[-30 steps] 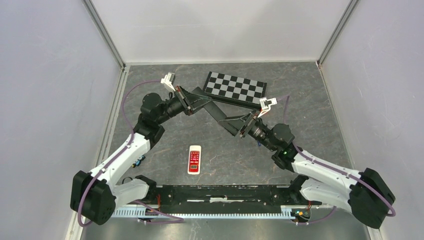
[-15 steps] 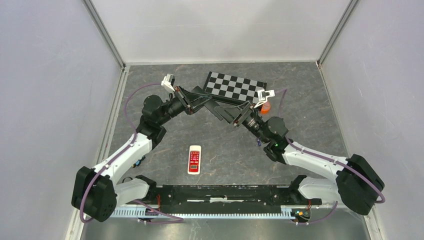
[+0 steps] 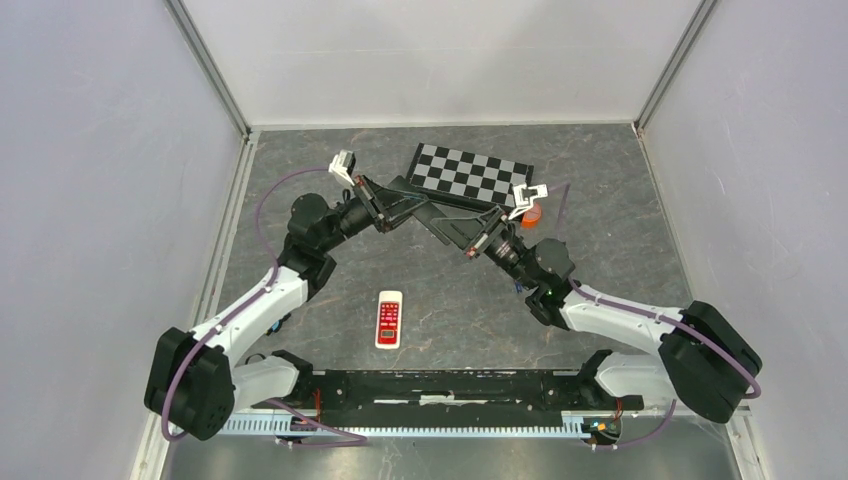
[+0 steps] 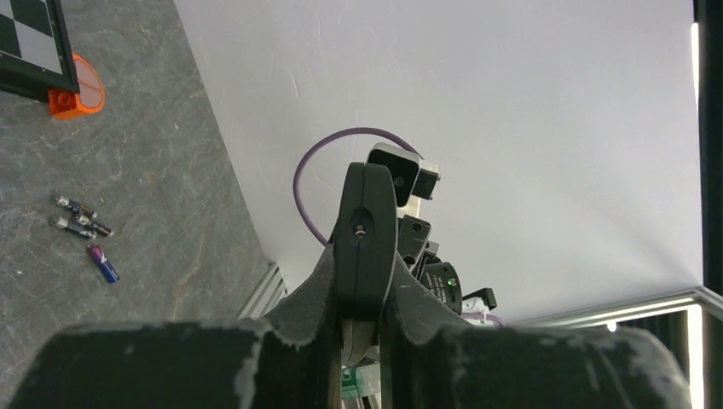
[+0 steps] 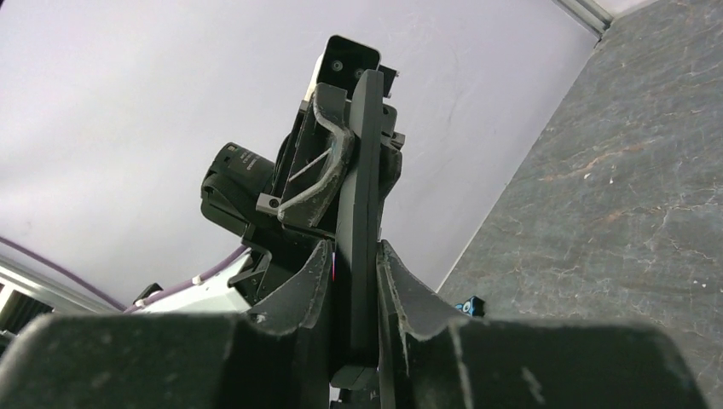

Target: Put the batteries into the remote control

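**Top view:** black remote (image 3: 432,212) is up off the worktop (image 3: 620,200), held in the air betw. both hands, just in front of the board (image 3: 470,172). L hand (image 3: 388,205) has one end and R hand (image 3: 478,238) the other. White remote (image 3: 389,319) lies flat, well in front of the board, w/ nothing touching it. Cells can't be made out here.

**Left wrist:** L hand (image 4: 364,294) is clenched on the black remote (image 4: 367,221), seen end-on as a thin dark slab. Cells (image 4: 83,225) lie loose on the worktop, out past the orange piece (image 4: 75,94) that sits at the board's (image 4: 30,38) corner, and apart from both. Four show: three dark w/ silvery ends, close side by side, and one purple-blue a bit off from them.
- Handling: prob. very light, hard, smooth and round, so they'll roll or squirt out of a pinch.
- Where to take hold: across mid-barrel, not at the ends. The close three may get nudged when taking one.

**Right wrist:** R hand (image 5: 354,264) is grasping the black remote (image 5: 367,153), w/ a finger against each flat face.
- Look: slim, matt black, straight.
- Handling: stiff plastic, prob. light. The faces may be slippery, so a firm hold at each end suits it.
- Battery bay and lid can't be seen here, so can't tell if it's open.
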Controlling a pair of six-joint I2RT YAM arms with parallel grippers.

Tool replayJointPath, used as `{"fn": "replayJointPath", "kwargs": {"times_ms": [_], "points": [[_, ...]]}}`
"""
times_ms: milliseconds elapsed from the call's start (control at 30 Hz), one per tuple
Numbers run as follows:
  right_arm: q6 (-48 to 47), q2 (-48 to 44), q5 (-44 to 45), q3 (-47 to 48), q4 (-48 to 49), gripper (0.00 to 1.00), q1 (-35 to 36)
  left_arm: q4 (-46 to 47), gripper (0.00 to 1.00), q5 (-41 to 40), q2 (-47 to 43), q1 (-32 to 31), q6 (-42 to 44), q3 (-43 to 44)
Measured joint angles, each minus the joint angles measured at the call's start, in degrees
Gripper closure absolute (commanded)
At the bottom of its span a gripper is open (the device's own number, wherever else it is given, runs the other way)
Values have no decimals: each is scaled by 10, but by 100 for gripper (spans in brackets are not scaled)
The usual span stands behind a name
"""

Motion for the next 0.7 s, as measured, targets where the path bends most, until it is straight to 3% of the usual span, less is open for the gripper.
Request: {"fn": "replayJointPath", "kwargs": {"times_ms": [200,333,533,700], "points": [[18,2,-19,-39,50,85,-12,-3,98,20,14,-5,9,0],[26,4,-26,-43,39,78,-17,-10,98,21,19,-5,21,0],[46,17,-30,-41,18,78,-27,-16,98,19,36,-3,33,0],[60,43,-40,-43,37,68,-37,-17,98,19,51,4,33,0]]}}
